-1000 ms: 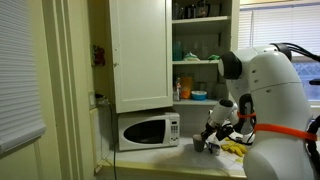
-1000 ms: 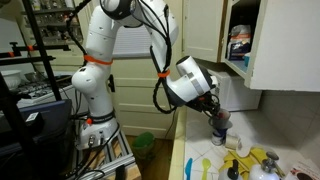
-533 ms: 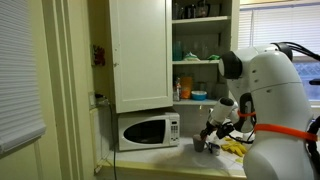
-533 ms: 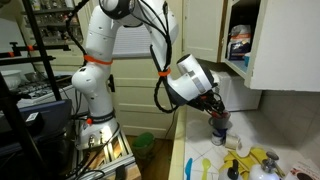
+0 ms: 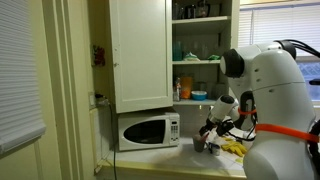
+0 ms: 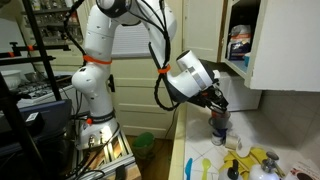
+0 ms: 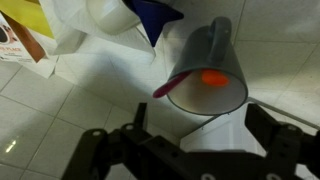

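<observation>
the gripper (image 6: 209, 102) has risen a little over the last second and now hangs just above the grey cup (image 6: 219, 125), jaws spread wide and empty in the wrist view. the cup stands released on the counter (image 5: 170, 152) near the microwave (image 5: 148, 130), something orange inside.

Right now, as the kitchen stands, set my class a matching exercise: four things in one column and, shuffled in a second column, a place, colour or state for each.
Column one
1. microwave
2. cup
3. tool
4. cabinet door

Column two
a. grey, with an orange piece inside
b. swung open, shelves showing
c. white, standing on the counter
d. open wide, just above the cup

Pairs: 1-c, 2-a, 3-d, 4-b.
</observation>
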You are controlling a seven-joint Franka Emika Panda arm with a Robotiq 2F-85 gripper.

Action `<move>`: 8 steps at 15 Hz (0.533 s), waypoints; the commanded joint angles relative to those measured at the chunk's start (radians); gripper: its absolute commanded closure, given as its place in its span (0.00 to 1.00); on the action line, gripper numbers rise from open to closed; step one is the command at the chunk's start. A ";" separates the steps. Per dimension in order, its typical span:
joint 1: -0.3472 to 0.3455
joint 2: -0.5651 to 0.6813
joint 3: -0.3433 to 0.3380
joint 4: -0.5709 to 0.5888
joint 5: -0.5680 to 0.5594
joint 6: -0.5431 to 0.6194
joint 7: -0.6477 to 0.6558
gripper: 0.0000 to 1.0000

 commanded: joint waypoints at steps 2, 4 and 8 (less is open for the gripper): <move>-0.006 0.024 -0.020 0.025 -0.052 0.044 0.013 0.00; -0.009 0.039 -0.023 0.036 -0.068 0.072 0.010 0.00; -0.017 0.074 -0.028 0.072 -0.103 0.134 -0.004 0.00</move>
